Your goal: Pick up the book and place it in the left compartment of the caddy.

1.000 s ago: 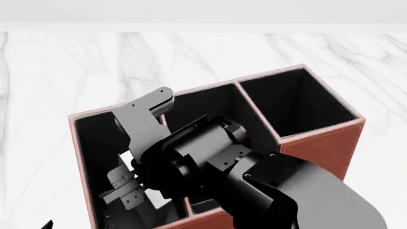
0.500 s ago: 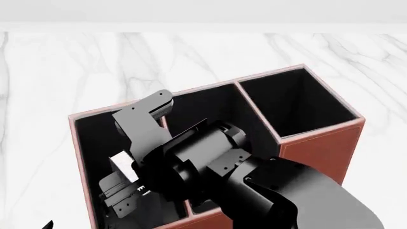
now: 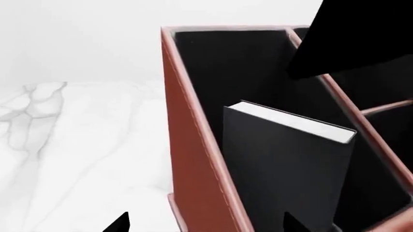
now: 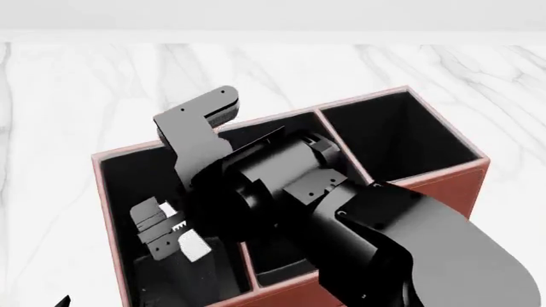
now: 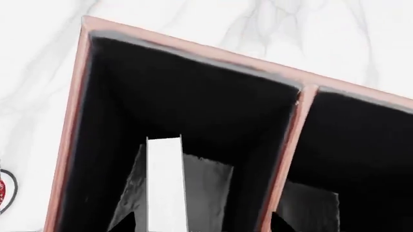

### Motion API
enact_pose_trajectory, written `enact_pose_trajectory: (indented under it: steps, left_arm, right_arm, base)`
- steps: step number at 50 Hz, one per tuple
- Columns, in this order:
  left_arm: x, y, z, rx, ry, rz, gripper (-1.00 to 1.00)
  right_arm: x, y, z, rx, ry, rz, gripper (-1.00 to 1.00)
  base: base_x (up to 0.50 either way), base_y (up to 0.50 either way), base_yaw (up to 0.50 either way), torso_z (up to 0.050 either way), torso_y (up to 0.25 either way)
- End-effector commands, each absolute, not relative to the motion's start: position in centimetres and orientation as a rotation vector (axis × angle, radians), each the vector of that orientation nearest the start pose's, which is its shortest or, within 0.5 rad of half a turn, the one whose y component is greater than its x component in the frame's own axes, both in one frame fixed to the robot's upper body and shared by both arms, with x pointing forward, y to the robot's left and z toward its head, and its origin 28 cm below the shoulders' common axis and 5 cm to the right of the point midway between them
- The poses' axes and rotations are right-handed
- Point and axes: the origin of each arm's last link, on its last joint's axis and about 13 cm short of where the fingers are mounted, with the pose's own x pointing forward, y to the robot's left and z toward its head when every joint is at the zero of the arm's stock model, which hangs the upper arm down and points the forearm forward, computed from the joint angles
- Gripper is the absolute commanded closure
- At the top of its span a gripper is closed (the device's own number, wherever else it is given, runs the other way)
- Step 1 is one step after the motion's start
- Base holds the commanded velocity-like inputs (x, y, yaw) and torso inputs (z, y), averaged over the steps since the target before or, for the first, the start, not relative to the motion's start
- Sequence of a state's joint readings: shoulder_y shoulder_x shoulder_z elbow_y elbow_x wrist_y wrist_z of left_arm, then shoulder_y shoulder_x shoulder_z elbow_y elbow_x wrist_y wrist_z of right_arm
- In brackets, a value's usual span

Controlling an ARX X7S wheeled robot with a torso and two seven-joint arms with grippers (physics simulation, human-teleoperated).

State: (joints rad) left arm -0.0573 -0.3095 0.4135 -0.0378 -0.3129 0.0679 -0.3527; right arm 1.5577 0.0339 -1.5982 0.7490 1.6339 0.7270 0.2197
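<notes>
The reddish-brown caddy stands on the marble table. The black book with its white page block stands tilted in the left compartment, the long end section. In the right wrist view the page block shows edge-on inside that compartment. My right gripper hovers over the left compartment, open, with its fingertips wide on either side of the book and clear of it. My left gripper is open and empty, straddling the caddy's outer wall.
My right arm covers the caddy's middle sections. The taller square end section is at the right. A bit of a red object shows on the table beside the caddy. White marble table lies all around.
My right gripper and wrist have risen out of the left compartment. The book has stayed down inside it, free of the fingers.
</notes>
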Motion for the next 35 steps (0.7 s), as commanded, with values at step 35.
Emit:
enact_pose_trajectory:
  steps: [35]
  left_arm:
    - [23.3,20.2,12.7,0.003,-0.257,0.012,-1.00]
  right_arm:
    - [29.0,-9.5,19.8,-0.180,-0.088,0.049,-1.00]
  base:
    - [0.00,0.00,0.00,0.000,0.000]
